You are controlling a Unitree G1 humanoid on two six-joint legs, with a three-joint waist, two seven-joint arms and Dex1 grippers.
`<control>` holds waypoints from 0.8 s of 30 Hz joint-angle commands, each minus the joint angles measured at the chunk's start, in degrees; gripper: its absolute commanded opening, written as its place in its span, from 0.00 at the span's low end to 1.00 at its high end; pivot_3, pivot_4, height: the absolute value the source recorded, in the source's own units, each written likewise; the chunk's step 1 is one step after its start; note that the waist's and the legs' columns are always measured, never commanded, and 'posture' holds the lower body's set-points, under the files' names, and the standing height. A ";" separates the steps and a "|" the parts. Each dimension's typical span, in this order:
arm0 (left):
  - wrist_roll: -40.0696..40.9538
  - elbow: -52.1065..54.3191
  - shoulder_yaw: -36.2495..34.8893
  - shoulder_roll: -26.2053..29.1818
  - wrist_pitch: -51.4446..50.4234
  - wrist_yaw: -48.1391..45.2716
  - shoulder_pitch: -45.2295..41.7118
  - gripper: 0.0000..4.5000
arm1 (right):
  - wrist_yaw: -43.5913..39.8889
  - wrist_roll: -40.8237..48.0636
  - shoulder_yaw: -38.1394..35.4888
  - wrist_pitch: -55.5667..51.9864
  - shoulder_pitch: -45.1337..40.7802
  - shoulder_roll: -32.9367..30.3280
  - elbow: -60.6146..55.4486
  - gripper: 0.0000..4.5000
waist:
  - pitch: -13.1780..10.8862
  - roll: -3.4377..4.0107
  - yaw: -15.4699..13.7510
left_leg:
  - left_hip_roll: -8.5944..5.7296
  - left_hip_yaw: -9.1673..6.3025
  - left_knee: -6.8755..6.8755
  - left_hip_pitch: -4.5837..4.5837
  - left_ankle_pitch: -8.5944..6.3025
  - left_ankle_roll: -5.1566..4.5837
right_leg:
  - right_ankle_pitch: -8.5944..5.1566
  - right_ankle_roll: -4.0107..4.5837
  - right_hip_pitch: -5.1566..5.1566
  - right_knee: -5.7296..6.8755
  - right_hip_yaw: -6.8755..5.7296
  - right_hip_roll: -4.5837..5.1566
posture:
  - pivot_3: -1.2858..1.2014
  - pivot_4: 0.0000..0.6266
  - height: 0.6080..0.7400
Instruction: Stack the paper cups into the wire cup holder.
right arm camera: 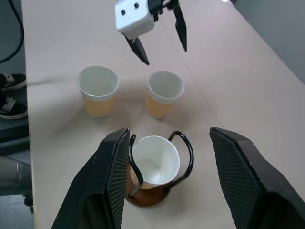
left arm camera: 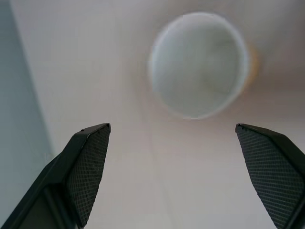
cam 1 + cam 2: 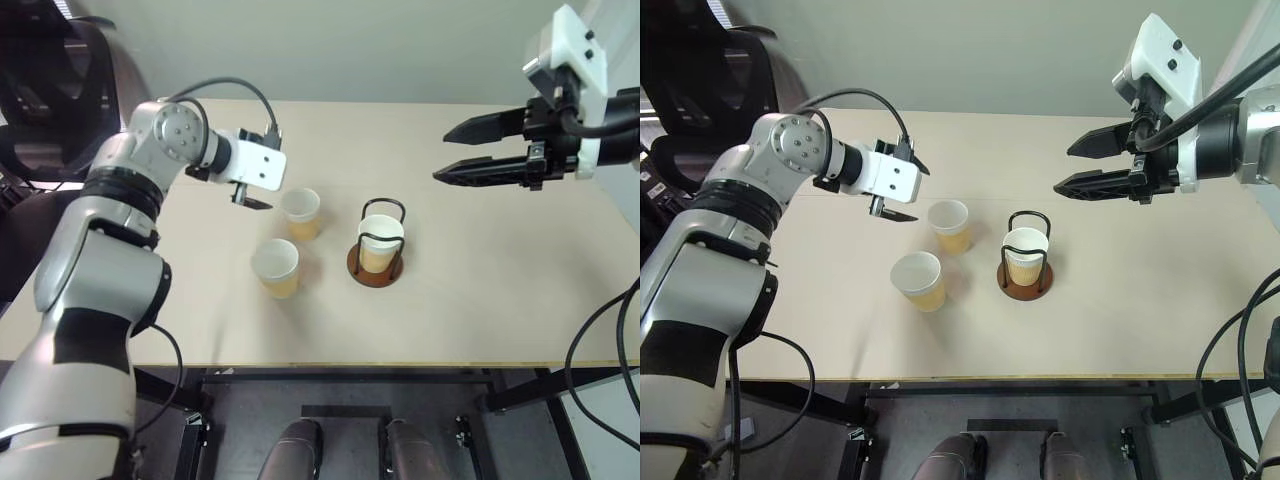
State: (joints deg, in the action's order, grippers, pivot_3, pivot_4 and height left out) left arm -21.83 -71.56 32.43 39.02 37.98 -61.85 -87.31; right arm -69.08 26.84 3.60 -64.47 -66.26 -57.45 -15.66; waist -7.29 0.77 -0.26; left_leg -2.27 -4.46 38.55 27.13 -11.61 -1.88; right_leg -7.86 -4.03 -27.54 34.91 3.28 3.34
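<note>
Two loose paper cups (image 3: 276, 268) (image 3: 301, 213) are seen just beyond the wide-open, empty left gripper (image 3: 902, 187); the right gripper (image 3: 452, 154), parted and empty, is held above the wire cup holder (image 3: 377, 262) with its cup (image 3: 380, 240).

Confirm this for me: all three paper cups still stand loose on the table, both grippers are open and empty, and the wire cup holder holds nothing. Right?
Not quite. One paper cup already sits in the wire cup holder, as the right wrist view shows; two cups stand loose on the table. The left gripper and right gripper are indeed open and empty.
</note>
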 commanded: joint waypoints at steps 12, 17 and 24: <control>-5.42 -1.26 -1.35 0.30 3.89 -6.65 -0.57 1.00 | -0.28 1.05 0.61 2.25 -1.25 -3.40 2.78 0.59 | -0.02 0.02 0.12 | 0.18 -0.14 0.03 -0.02 -0.11 0.03 | -0.15 -0.02 -0.08 0.17 0.11 0.02 | 0.52 0.24 1.00; -6.27 -1.21 -1.16 -0.77 4.89 -6.01 0.58 1.00 | -0.12 1.08 0.84 2.64 -1.27 -3.40 3.01 0.59 | -0.03 0.03 -0.15 | 0.14 -0.10 0.28 0.04 -0.15 -0.04 | -0.08 -0.06 -0.05 0.20 0.01 -0.03 | 0.52 0.24 1.00; -8.82 -1.91 -0.69 -2.92 4.45 -2.60 0.77 1.00 | 0.58 1.45 0.64 2.27 -0.92 -3.38 2.31 0.59 | -0.02 0.03 -0.21 | 0.03 -0.05 0.54 0.07 -0.17 -0.13 | 0.06 -0.13 0.04 0.23 -0.06 -0.08 | 0.52 0.24 1.00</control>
State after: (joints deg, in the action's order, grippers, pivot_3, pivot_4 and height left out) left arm -30.01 -73.55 32.17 36.19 42.32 -65.65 -85.92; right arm -68.88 27.62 5.80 -62.65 -66.02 -59.95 -12.19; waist -7.31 0.81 -0.47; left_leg -2.27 -4.47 39.11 27.17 -11.77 -2.01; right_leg -7.78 -4.18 -27.46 35.09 3.26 3.29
